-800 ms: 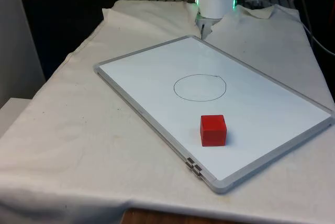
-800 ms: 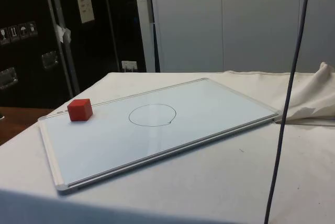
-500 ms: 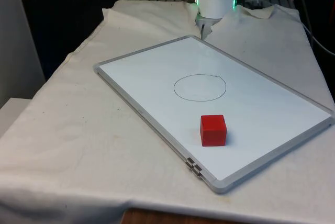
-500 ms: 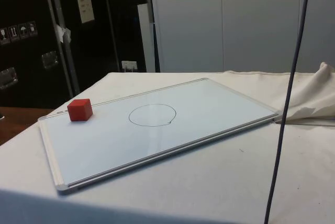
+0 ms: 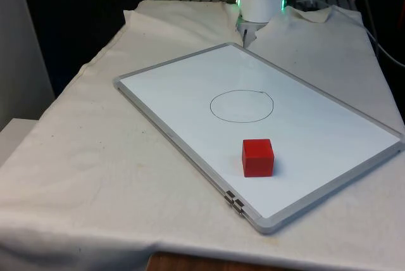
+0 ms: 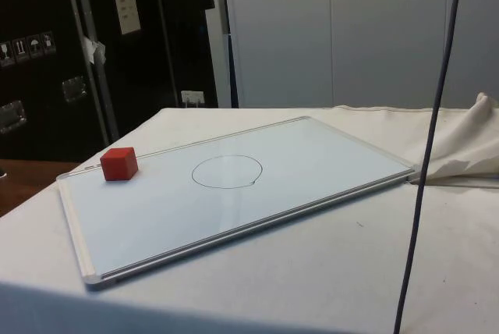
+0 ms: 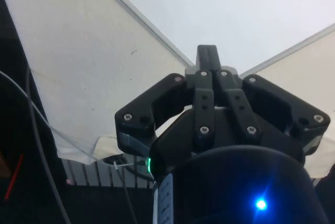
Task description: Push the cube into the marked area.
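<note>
A small red cube (image 5: pixel 257 157) with matte faces sits on a smooth white rectangular whiteboard (image 5: pixel 164 94) framed in grey metal, near the thin hand-drawn circle (image 5: pixel 241 106) but outside it. The black gripper (image 7: pixel 208 56) has its two fingers pressed together, holding nothing, high above the middle of the board on the wrinkled white cloth (image 5: pixel 95 157)

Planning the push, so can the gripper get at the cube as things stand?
Probably yes. The cube sits alone on the whiteboard, short of the circle, nothing around it. The gripper is high over the board's middle.
</note>
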`<control>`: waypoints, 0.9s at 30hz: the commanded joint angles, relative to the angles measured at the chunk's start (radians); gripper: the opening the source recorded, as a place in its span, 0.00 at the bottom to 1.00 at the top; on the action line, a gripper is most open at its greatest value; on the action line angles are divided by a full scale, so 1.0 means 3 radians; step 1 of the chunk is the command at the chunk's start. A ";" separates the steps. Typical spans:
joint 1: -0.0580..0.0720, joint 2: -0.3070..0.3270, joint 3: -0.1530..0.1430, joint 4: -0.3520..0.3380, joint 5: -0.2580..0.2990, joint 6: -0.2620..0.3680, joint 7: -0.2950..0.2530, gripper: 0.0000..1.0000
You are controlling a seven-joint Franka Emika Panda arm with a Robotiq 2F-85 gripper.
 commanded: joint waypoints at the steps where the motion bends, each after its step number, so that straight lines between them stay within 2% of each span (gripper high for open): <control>1: 0.0000 0.0000 0.0000 0.0000 0.0000 0.0000 0.0000 0.00; 11: 0.0000 0.0177 0.0013 0.0037 0.0053 0.0310 0.0010 0.00; 16: -0.0003 0.0387 0.0020 0.0180 0.0140 0.0470 0.0003 0.00; 19: -0.0003 0.0400 0.0017 0.0190 0.0120 0.0473 0.0007 0.00; 27: -0.0033 0.0747 0.0030 0.0437 0.0297 0.0660 -0.0027 0.00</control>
